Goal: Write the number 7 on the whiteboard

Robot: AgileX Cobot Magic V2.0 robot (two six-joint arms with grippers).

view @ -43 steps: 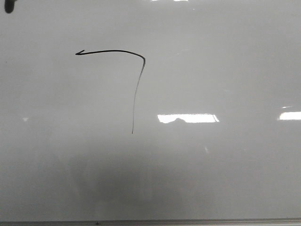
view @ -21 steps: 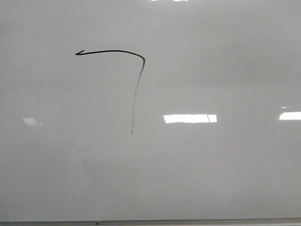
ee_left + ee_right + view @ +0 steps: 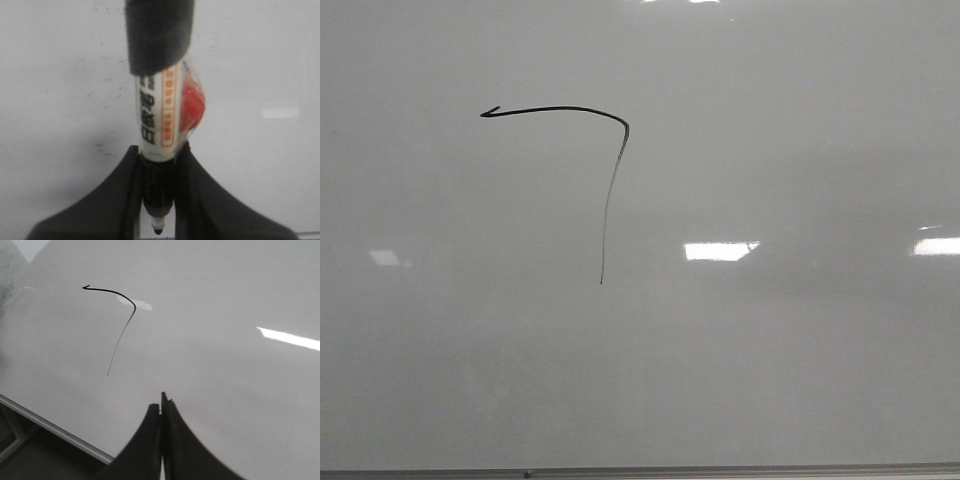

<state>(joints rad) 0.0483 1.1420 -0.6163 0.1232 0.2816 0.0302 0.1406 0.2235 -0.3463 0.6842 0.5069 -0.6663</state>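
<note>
The number 7 point(image 3: 610, 190) is drawn in thin black line on the whiteboard point(image 3: 770, 380), with an arched top stroke hooked at its left tip and a long tapering down stroke. It also shows in the right wrist view point(image 3: 120, 335). My left gripper point(image 3: 159, 160) is shut on a white marker point(image 3: 157, 125) with a black tip and orange print, held above the whiteboard point(image 3: 60, 100). My right gripper point(image 3: 162, 407) is shut and empty over the whiteboard point(image 3: 225, 380), off to the side of the 7. Neither gripper shows in the front view.
The board's thin dark grey edge strip runs along the bottom of the front view point(image 3: 640, 472) and across a corner of the right wrist view point(image 3: 55, 432). Bright rectangular light reflections point(image 3: 718, 251) lie on the board. A red patch is printed on the marker.
A dark shape at the front view's top left corner has gone out of view. The light reflection right of the 7 has shrunk. The 7 is unchanged.
</note>
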